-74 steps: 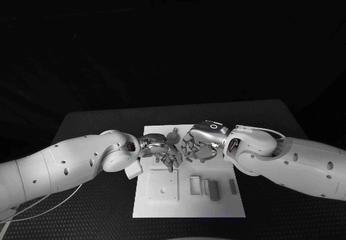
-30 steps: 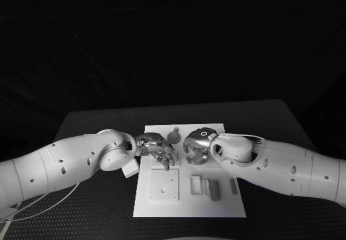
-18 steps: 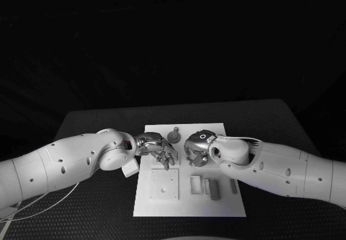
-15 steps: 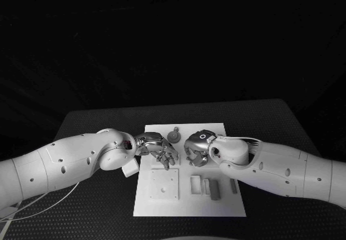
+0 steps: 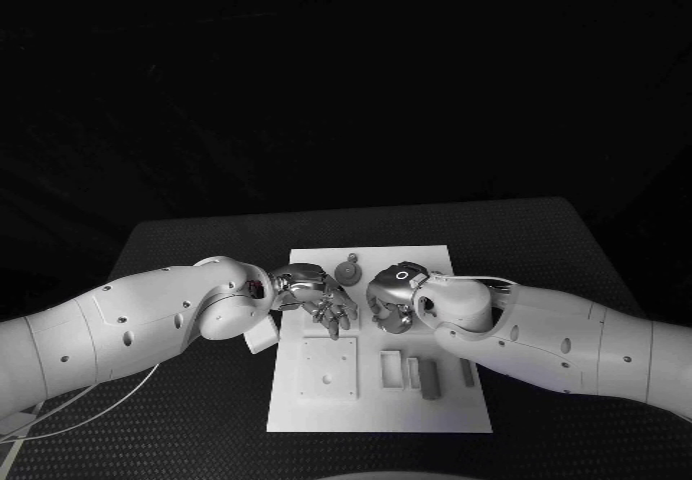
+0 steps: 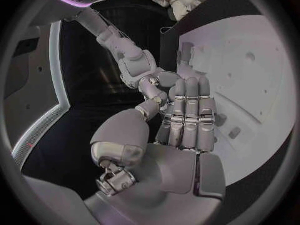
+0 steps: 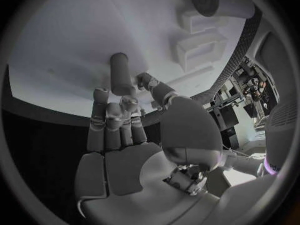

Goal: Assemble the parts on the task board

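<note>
Since two and a half seconds ago our right arm has come down over the board's far half, its hand rolling down toward the plate, while our left hand has barely shifted. We see the black table [image 5: 173,250] carrying the white board [image 5: 378,400], with both white arms meeting over its far half. Our left hand [image 5: 320,296] hovers above the board, fingers extended side by side and holding nothing. Our right hand [image 5: 389,300] reaches for a short grey peg [image 7: 121,74] at its fingertips, on the board's surface. A round grey part [image 5: 348,270] sits between the two hands at the far edge; grey bars [image 5: 427,380] lie in the near right section.
</note>
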